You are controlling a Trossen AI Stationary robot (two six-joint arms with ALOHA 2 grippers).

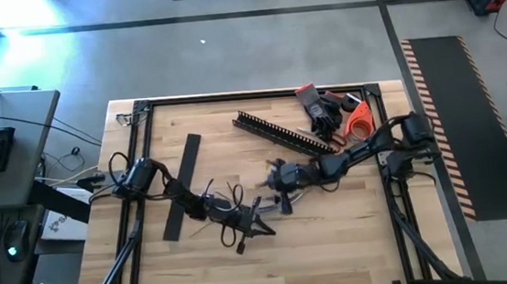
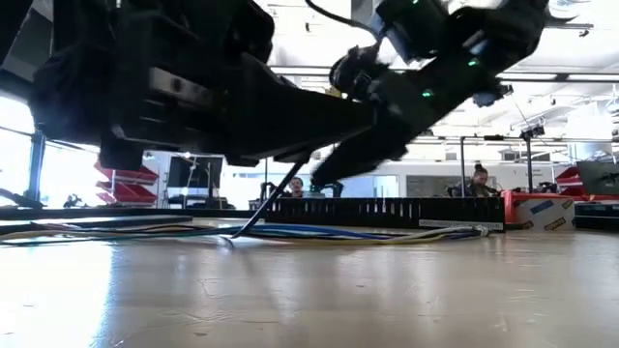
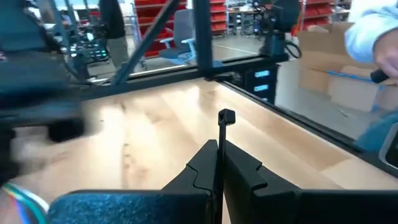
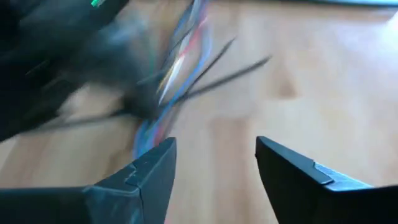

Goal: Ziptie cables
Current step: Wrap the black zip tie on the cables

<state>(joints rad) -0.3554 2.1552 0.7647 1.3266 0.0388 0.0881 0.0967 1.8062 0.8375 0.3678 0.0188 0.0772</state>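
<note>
The cables (image 1: 224, 200) are a bundle of thin coloured wires lying on the wooden table; in the low view the cables (image 2: 290, 233) stretch flat along the tabletop. My left gripper (image 1: 261, 226) is just on their near side, shut on a thin black zip tie (image 3: 222, 127). My right gripper (image 1: 274, 193) hovers over the bundle's middle, open, with the blurred cables (image 4: 177, 65) ahead of its fingers (image 4: 152, 168). In the low view a thin black strand (image 2: 271, 199) slants down to the cables. My left gripper (image 3: 217, 148) pinches the zip tie between its two shut fingers, on the strap just below the head (image 3: 226, 116). The head end sticks out past the fingertips, clear of the table. The rest of the strap hangs out below the fingers.
A black comb-toothed channel (image 1: 285, 132) lies slanted toward the far right, with gloves (image 1: 322, 108) and an orange tool (image 1: 358, 119) beyond it. A flat black strip (image 1: 184, 187) lies left of the cables. Bare wood (image 1: 336, 245) shows toward the near edge. People sit in the room behind (image 2: 479, 180).
</note>
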